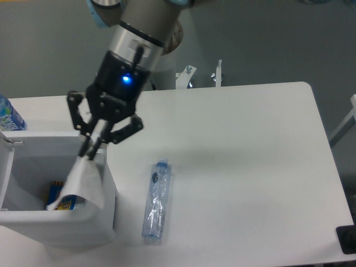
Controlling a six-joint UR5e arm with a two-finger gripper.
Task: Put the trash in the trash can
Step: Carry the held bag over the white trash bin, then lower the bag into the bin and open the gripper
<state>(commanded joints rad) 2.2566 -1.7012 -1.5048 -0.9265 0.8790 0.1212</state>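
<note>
White and thin like paper, the small bag [82, 183] hangs down from the black two-finger pincer [90, 151]. The two fingers are pinched tight together on the top corner of the bag. The bag spreads out wider below them. The pincer is over the right side of the white plastic trash can with rounded corners [83, 222], just by its right wall. The lower part of the bag hangs above the open can, in front of that wall. Its bottom edge is near the front rim.

Deep in the can lies a blue and yellow snack packet [60, 200], partly hidden behind the bag. The white lid [4, 167] of the can stands open on the left.

On the white bench [250, 183], to the right of the can, lies the clear plastic water bottle with a blue cap [156, 201]. It is on its side, with the cap pointing away toward the back of the bench. It is near the can but not touching it, and it is apart from the pincer.

At the far left edge, behind the can, a bit of another bottle with a bright blue and white label [8, 117] shows.
</note>
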